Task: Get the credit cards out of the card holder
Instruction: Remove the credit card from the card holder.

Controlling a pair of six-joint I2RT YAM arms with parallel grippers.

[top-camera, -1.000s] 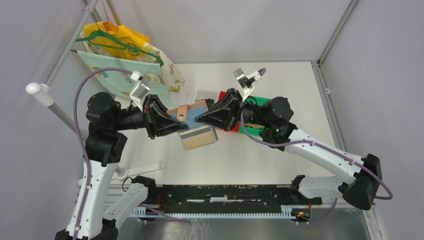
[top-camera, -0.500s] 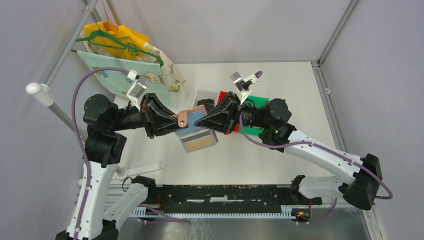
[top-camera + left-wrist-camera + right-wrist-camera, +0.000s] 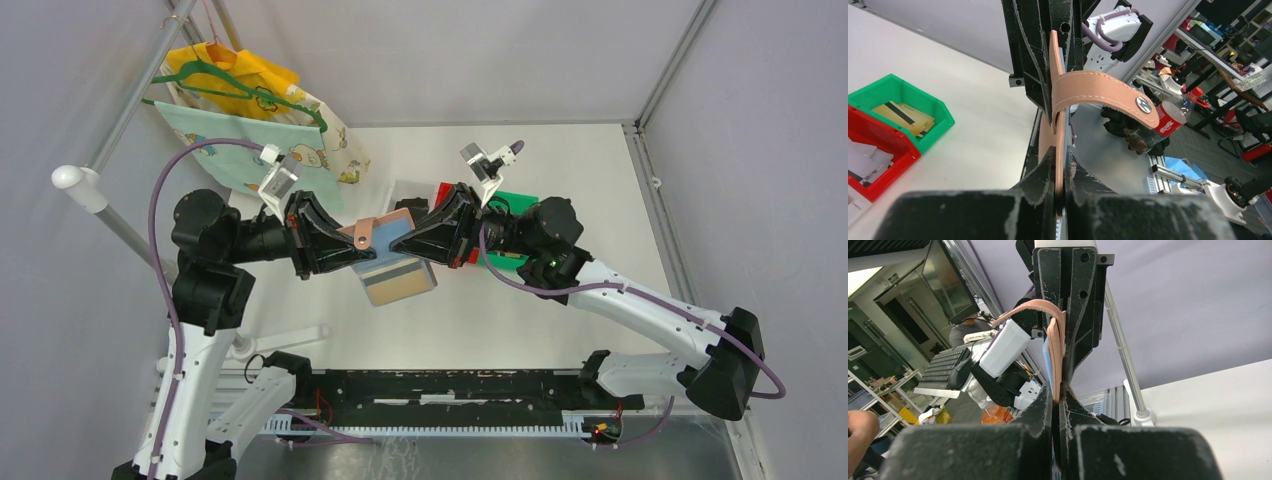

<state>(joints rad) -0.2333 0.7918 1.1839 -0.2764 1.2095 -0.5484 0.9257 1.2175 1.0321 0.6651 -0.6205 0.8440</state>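
The reddish-brown card holder (image 3: 392,258) hangs open in the air between my two grippers, above the table's middle. Its snap tab (image 3: 364,234) curls to the front, and a lower flap (image 3: 400,281) with a tan face and blue lining hangs down. My left gripper (image 3: 352,250) is shut on the holder's left leather edge (image 3: 1059,125). My right gripper (image 3: 410,240) is shut on the opposite edge (image 3: 1055,347). Credit cards (image 3: 904,114), tan with a black stripe, lie in the green bin (image 3: 938,107). I cannot tell whether a card sits in the holder.
Behind the right gripper stand a white bin (image 3: 403,189), a red bin (image 3: 443,191) and the green bin (image 3: 520,203). The red bin (image 3: 878,180) holds pale cards. Clothes on hangers (image 3: 250,110) hang from a rail at the back left.
Both grippers and the holder have shifted slightly. The snap tab has dipped and the lower flap hangs a little further to the front. Almost nothing has moved in the last half second.
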